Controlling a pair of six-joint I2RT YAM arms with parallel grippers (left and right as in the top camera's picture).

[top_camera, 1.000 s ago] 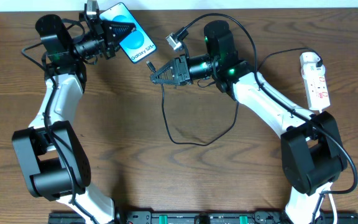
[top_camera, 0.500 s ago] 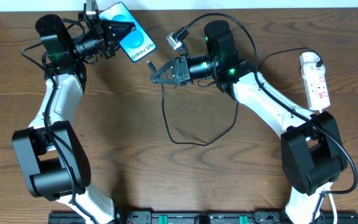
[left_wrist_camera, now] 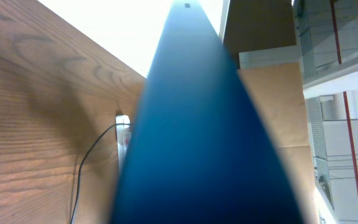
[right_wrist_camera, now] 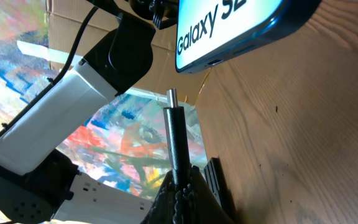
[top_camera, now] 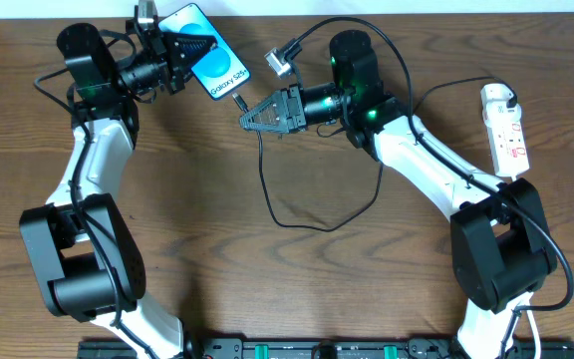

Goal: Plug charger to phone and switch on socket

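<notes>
In the right wrist view, the right gripper (right_wrist_camera: 180,185) sits closest. Its jaws are clenched on the charger (right_wrist_camera: 174,140) just behind the plug, whose metal tip stands straight up out of the grip. Just beyond the tip is the lower edge of the phone (right_wrist_camera: 229,31), with its port (right_wrist_camera: 215,62) showing as a small dark slot. Plug and port are near each other but apart, and the plug points a little to one side of the slot, so the connection is not yet made.

Past the phone, the overhead view shows the left gripper (top_camera: 199,47) with its jaws closed on the phone's far side, presenting the lit screen and bottom edge toward the right arm. The left wrist view gives only a blurred blue slab across the lens.

From the held plug, the black cable (top_camera: 267,189) loops slack over the wooden surface (top_camera: 267,289) and runs on toward the far right edge. There the socket (top_camera: 504,130) lies, well apart from both grippers, and no gripper is at it. Its red switches are too small to read as on or off.

By my judgement both things are grasped and roughly lined up. Fine alignment, the insertion itself and the whole switching step are left.
</notes>
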